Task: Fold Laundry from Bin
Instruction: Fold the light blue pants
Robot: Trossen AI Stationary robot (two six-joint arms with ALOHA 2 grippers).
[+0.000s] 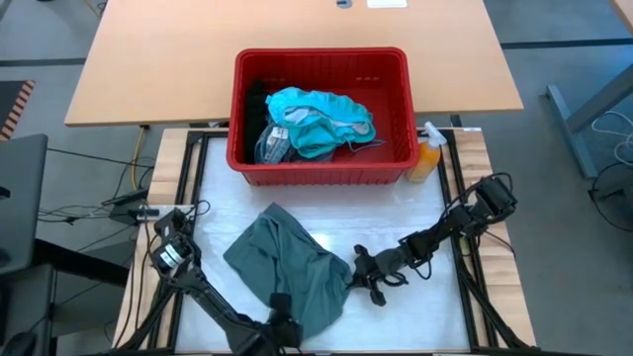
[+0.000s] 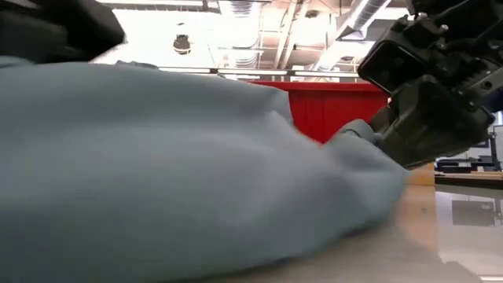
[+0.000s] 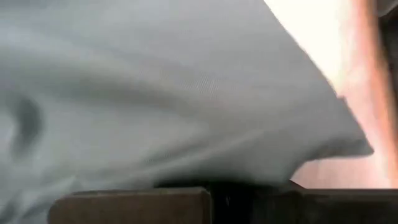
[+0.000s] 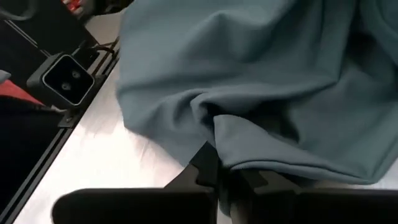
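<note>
So the left gripper [image 1: 284,328] is just closing at the near edge of the dull grey-green soft garment [image 1: 287,262], which lies crumpled on the white table top [image 1: 396,213] and spreads away from those fingers toward the far side. The right gripper [image 1: 361,275] sits just beside it with its fingers pinched together on the garment's edge, and the cloth lies loose between the two grippers. Well beyond both of them is the red slotted plastic bin [image 1: 321,168], with bright teal clothes [image 1: 321,119] still piled inside, and an orange spray bottle [image 1: 427,158] just past its corner on the right gripper's side.

White table [image 1: 415,213]: garment [image 1: 287,267], bin [image 1: 321,168], bottle [image 1: 426,158].
</note>
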